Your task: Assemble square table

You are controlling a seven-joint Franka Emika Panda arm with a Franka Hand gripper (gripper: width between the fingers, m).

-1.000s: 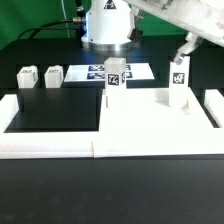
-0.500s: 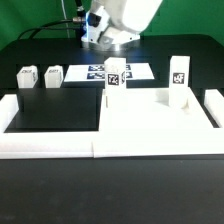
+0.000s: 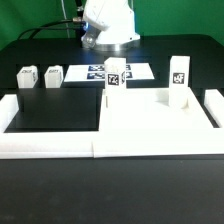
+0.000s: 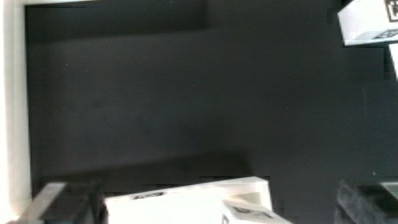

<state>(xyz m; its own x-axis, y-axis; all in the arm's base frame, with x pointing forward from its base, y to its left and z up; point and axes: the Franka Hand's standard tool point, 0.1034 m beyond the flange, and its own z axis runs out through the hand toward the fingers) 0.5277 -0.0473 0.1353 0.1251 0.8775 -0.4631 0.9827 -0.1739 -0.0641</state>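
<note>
The white square plate (image 3: 150,115) lies on the exterior view's right. Two tagged white legs stand upright on it, one at its far left corner (image 3: 116,75) and one at its far right corner (image 3: 179,75). Two more small legs (image 3: 27,77) (image 3: 54,75) rest on the black table at the far left. My gripper is near the top of the exterior view, in front of the robot base (image 3: 110,25). In the wrist view my gripper (image 4: 214,203) is open, and its dark fingers (image 4: 54,200) stand wide apart. A white tagged leg (image 4: 178,203) shows between them, touching neither.
White border rails run along the front (image 3: 100,145), the left (image 3: 10,105) and the right (image 3: 213,105). The marker board (image 3: 95,71) lies flat behind the plate. In the wrist view a white rail (image 4: 11,100) and another tagged white piece (image 4: 370,20) edge the dark table.
The arm left the far right leg, which stays upright on the plate, and swung up and to the exterior view's left.
</note>
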